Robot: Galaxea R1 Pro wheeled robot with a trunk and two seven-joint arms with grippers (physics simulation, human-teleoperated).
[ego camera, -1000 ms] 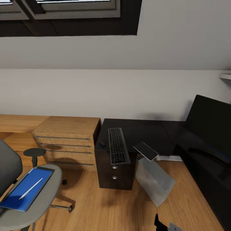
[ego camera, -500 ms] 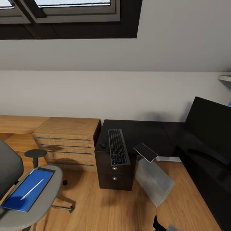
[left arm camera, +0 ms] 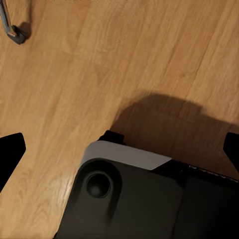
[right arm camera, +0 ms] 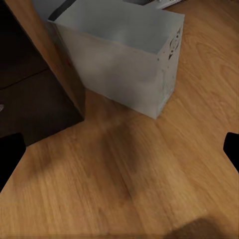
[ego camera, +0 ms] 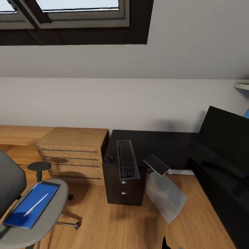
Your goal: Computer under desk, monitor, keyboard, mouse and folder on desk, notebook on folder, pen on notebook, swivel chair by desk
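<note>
Grey computer [right arm camera: 119,64], no legible label

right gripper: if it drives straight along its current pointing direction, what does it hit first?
Most likely the bare wood floor, at the centre of the right wrist view. The computer stands further on, beside the desk. Depth is unclear, so a shallow path might reach the computer.

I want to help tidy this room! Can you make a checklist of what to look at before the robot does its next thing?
1. Keyboard on the desk: ok.
2. Mouse on the desk beside the keyboard: ok.
3. Folder on the desk: not ok, it lies on the swivel chair.
4. Pen on the notebook: not ok, it lies on the folder.
5. Computer under the desk: not ok, it sticks out, tilted.
6. Claws empty: ok, both open over the wooden floor.
</note>
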